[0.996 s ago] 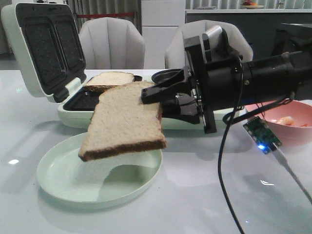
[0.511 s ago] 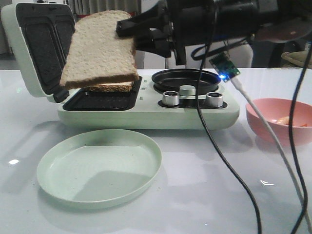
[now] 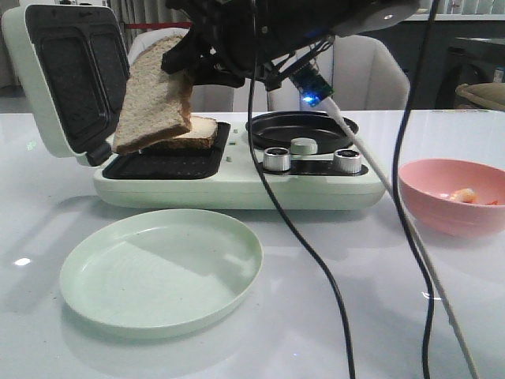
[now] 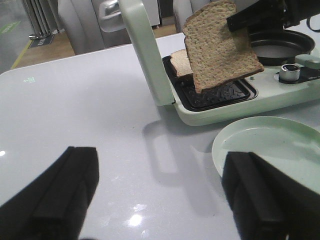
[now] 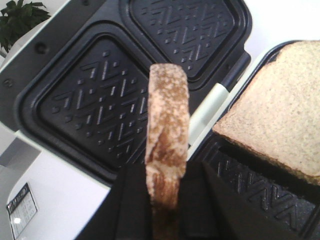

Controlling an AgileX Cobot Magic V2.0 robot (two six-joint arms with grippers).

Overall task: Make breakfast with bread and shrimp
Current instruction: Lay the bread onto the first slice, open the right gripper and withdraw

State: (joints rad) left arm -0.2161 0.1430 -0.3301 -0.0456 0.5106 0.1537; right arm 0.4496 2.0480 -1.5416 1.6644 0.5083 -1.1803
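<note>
My right gripper is shut on one bread slice by its crust edge and holds it tilted steeply, its low edge just above the open sandwich maker. The right wrist view shows this slice edge-on between the shut fingers. The second slice lies flat in the maker's far compartment. It also shows in the right wrist view. A shrimp lies in the pink bowl at the right. My left gripper is open and empty over bare table, left of the maker.
The maker's lid stands open at the left. A round black pan and two knobs sit on its right half. An empty pale green plate lies in front. Black cables hang across the middle. Chairs stand behind the table.
My right gripper lifted the slice from over the green plate to above the sandwich maker. It then moved left and tilted the slice steeply down towards the near compartment.
</note>
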